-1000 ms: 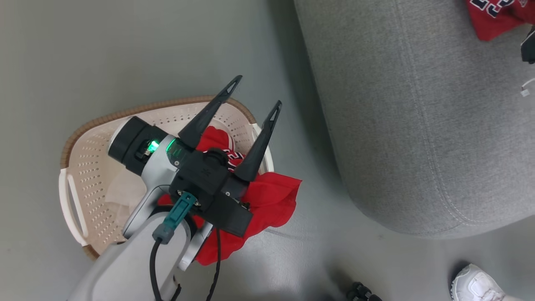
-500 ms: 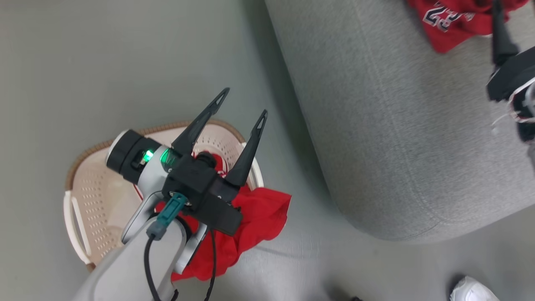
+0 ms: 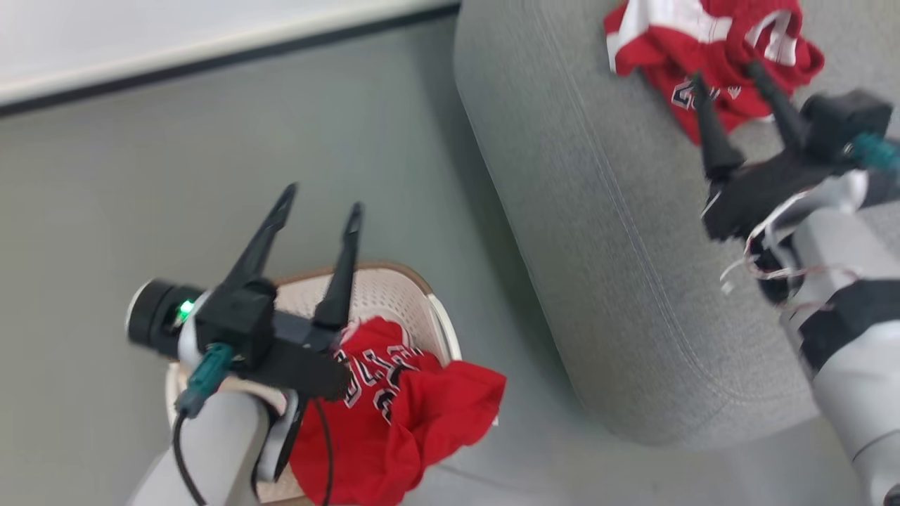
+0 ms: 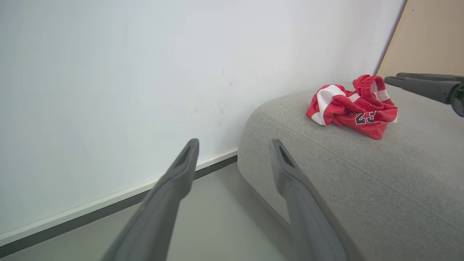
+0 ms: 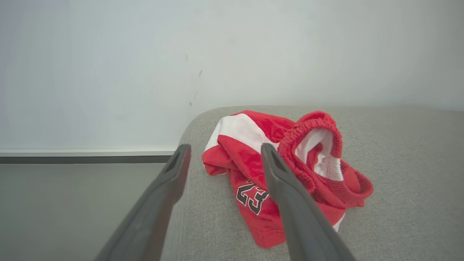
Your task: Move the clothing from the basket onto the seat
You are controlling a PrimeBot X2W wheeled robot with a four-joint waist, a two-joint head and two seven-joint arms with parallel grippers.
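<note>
Red shorts [image 3: 710, 56] numbered 23 lie crumpled on the grey seat [image 3: 619, 253], also seen as the shorts [image 5: 286, 174] and the shorts [image 4: 353, 107]. My right gripper [image 3: 724, 70] hovers open just short of them, holding nothing. A red jersey [image 3: 401, 414] with dark lettering spills over the near rim of the cream basket [image 3: 394, 295] on the floor. My left gripper [image 3: 323, 197] is open and empty above the basket's far side, its fingers [image 4: 181, 174] pointing toward the wall and the seat's end.
Grey floor [image 3: 281, 140] stretches between basket and seat. A white wall [image 3: 176, 35] with a dark skirting strip runs along the far side. In the left wrist view the right gripper's fingers [image 4: 424, 85] reach in beside the shorts.
The head camera has swung up, bringing the wall and the right arm into view. The left gripper has lifted and turned off the jersey, which now shows its lettering.
</note>
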